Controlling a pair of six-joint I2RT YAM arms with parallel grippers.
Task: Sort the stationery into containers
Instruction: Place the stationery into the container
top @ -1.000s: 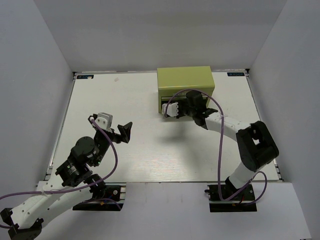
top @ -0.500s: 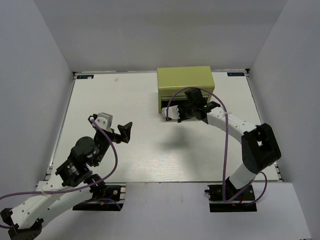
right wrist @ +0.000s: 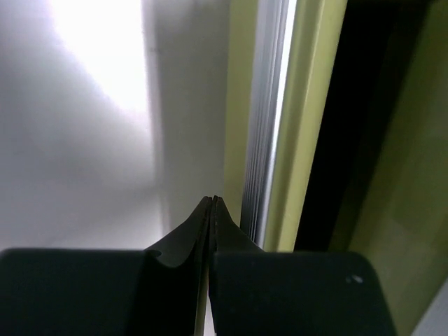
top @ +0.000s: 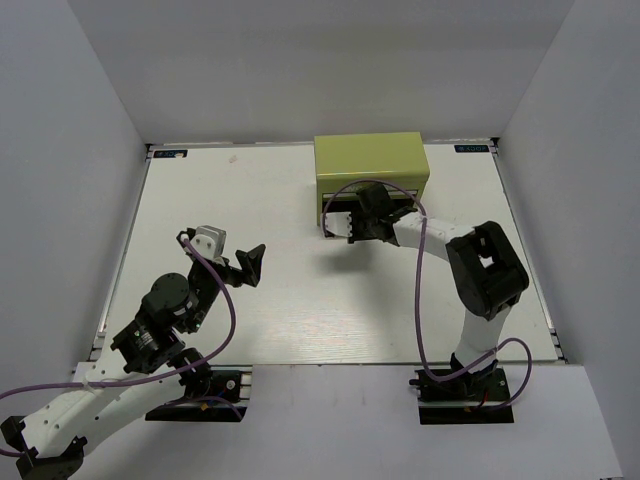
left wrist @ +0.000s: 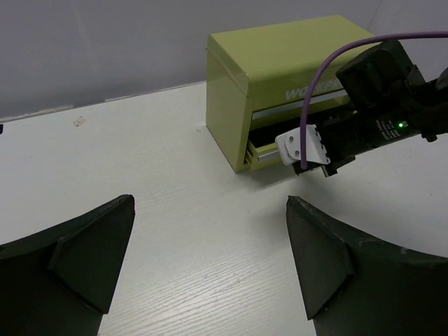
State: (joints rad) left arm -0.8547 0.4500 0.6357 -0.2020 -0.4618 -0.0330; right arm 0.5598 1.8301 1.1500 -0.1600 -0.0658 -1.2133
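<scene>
Stationery is not to be seen in any view. No marker and no pen lies on the white counter [top: 280,200], so I judge that the pieces are already inside the yellow-green tool chest [top: 370,155] at the far side, where these cameras cannot look.

In the last second the right arm has changed its pose. Its elbow has swung inward and to the left, and the wrist has come closer to the lower front of the chest. The right pincer [right wrist: 212,206] is closed with nothing between its fingers. The two tips are pressed together just beside the silver handle strip [right wrist: 269,105] of a drawer.

From the left wrist view the lower drawer [left wrist: 264,155] stands a little pulled out, with a dark gap above its front, while the upper drawer [left wrist: 280,120] looks pushed in. Whether the lower drawer itself has moved in this second I cannot tell, because the arm covers it from above.

The left pincer [left wrist: 210,210] has stayed where it was, over the counter and well apart from the chest, wide open and empty.

In my judgement the sorting is nearly finished, and the step in hand is to push the lower drawer shut with the closed fingertips. The push should go straight along the drawer's travel. If it is pressed at one end, the drawer could jam or the chest could slide back.
</scene>
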